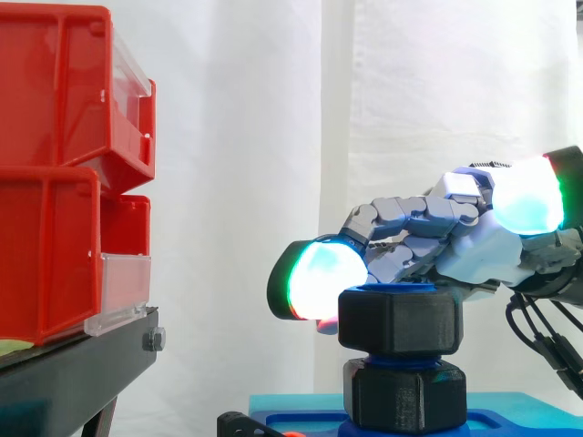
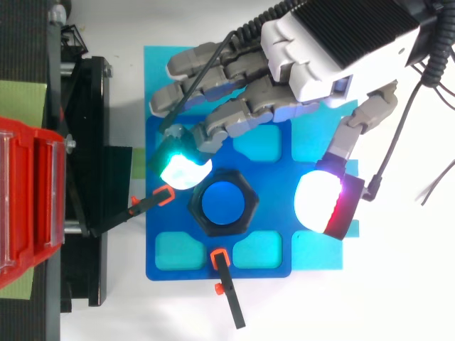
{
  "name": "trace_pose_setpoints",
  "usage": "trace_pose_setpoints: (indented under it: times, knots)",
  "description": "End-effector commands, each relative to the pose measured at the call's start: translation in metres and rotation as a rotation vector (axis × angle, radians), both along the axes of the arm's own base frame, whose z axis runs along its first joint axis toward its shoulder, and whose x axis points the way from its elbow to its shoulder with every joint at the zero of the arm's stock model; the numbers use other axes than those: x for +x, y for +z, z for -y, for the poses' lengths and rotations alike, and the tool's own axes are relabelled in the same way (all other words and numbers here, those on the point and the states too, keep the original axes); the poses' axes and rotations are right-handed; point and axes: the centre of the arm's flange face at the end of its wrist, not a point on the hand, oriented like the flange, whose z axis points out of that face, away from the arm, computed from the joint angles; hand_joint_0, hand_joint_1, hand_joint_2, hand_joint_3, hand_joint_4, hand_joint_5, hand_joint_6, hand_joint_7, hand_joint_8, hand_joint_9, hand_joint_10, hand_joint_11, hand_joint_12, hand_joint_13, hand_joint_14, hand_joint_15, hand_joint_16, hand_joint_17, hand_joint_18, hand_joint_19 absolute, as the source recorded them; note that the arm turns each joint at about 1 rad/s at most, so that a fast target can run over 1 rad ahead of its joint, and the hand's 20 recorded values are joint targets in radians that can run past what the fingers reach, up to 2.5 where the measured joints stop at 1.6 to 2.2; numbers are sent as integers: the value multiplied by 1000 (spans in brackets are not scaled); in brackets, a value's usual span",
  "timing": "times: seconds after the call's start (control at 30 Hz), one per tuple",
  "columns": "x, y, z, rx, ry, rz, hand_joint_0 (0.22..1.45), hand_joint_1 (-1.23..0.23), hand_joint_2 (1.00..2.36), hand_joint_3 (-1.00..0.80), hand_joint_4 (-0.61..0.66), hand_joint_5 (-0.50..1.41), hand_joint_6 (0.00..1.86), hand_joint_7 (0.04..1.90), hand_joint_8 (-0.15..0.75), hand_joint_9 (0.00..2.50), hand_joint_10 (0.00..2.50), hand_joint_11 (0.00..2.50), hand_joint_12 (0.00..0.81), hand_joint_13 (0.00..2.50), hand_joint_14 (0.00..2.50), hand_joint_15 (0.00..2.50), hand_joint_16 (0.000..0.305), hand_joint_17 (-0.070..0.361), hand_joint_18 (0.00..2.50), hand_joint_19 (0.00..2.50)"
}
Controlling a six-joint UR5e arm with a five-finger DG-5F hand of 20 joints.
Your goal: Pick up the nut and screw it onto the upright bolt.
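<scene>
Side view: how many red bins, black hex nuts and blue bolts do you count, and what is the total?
Red bins: 2
Black hex nuts: 2
Blue bolt: 1
Total: 5

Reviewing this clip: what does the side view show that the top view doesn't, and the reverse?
Side view: the nut sits high on the bolt, above a second nut; red bins stack at the left. Top view: the blue plate with its pockets, and two orange-tipped clamps. Both: the hand by the nut, one glowing pad at its edge.
</scene>
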Motion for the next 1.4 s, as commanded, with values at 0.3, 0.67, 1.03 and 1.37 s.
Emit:
trace_pose_setpoints:
  times: [0.3, 0.67, 1.03, 1.37]
  knots:
    - [-3, 6, 15, -9, 7, 9, 471, -280, 1000, -500, 246, -37, 503, 1300, 262, 495, 0, 0, 312, 241, 0, 0, 35, 79, 0, 0]
    - [-5, 18, 30, -17, 15, 7, 479, -330, 1000, -500, 201, 39, 503, 1329, 173, 761, 0, 0, 286, 355, 0, 0, 29, 66, 49, 0]
    - [-3, 28, 34, -19, 16, 5, 486, -361, 1000, -500, 152, 69, 501, 1400, 137, 1085, 0, 0, 236, 542, 0, 0, 22, 49, 263, 0]
    - [4, 53, 38, -29, 29, 40, 464, -316, 1000, -500, 287, -68, 504, 921, 211, 831, 0, 0, 310, 353, 0, 0, 33, 74, 45, 0]
